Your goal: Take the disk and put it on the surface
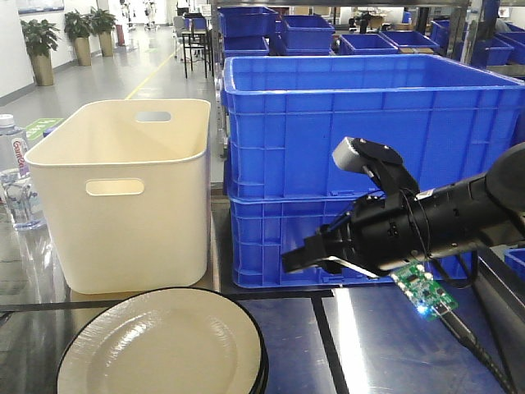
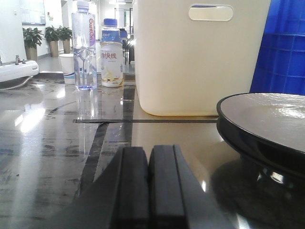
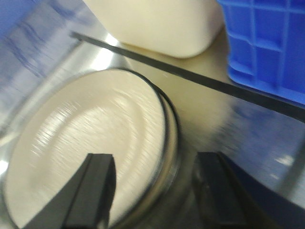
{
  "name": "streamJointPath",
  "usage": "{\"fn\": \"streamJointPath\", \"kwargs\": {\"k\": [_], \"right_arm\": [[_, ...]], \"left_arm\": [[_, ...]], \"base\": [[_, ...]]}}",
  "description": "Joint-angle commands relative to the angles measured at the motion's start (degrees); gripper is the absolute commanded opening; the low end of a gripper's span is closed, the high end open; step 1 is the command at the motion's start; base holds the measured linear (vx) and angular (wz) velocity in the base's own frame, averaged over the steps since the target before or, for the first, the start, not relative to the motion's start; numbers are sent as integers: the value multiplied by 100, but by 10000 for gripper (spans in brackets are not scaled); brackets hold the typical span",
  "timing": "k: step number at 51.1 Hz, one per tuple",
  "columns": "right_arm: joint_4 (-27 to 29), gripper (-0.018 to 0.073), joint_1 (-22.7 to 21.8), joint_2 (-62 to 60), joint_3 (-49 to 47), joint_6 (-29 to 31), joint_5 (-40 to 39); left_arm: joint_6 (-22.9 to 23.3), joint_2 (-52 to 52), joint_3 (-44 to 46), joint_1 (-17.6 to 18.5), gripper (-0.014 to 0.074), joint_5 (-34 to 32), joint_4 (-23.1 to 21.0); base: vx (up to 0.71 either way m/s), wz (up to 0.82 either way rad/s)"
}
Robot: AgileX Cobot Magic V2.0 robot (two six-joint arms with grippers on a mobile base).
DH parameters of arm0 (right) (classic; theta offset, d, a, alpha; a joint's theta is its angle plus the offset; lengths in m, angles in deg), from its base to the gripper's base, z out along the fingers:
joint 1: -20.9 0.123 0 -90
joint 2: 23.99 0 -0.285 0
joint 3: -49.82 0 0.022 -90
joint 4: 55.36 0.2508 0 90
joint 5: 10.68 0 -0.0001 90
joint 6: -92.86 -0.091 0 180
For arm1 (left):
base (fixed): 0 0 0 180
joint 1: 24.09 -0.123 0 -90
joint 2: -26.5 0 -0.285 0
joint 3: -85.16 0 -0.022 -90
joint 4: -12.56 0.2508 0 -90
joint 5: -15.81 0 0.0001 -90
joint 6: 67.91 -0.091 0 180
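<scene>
Behind the work area a bright hall is visible, with potted plants (image 1: 41, 48) at the far left and many blue bins on racks. Closer, two large blue crates (image 1: 361, 164) are stacked one on the other, and just beside them stands a cream tub (image 1: 131, 193) with cut-out handles. All of this rests on the surface (image 1: 385, 345), a dark glossy tabletop crossed by thin black seam lines. The disk (image 1: 160, 349), cream on top with a black rim, lies flat on this tabletop at the front left, near the base of the cream tub but not touching it. The right gripper (image 1: 308, 256) hangs above the tabletop in front of the lower blue crate, to the right of the disk; in the right wrist view its two black fingers (image 3: 93, 191) are spread apart, one over the cream face of the disk and the other beyond its rim, and the picture is blurred. The left gripper (image 2: 148, 186) sits low over the tabletop, its two dark fingers pressed together with nothing between them, the disk just to its right. Two bottles (image 2: 97, 50) and a paper cup (image 2: 66, 67) stand further back, left of the tub.
</scene>
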Motion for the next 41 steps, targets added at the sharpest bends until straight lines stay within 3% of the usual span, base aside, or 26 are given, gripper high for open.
{"fn": "streamJointPath", "kwargs": {"k": [1,9,17,29,41], "right_arm": [[-470,320,-13,-401,-179,-556,-191],[-1943,153,-13,-832,-179,-1575,-191],[-3139,-11,-13,-1223,-179,-1954,-150],[-4066,-11,-18,-1699,2,-2135,-297],[-4329,-11,-251,-3020,2216,-2431,-2313]], "left_arm": [[61,29,115,3,-8,-509,-6],[61,29,115,3,-8,-509,-6],[61,29,115,3,-8,-509,-6],[61,29,115,3,-8,-509,-1],[61,29,115,3,-8,-509,-1]], "base": [[0,0],[0,0],[0,0],[0,0],[0,0]]}}
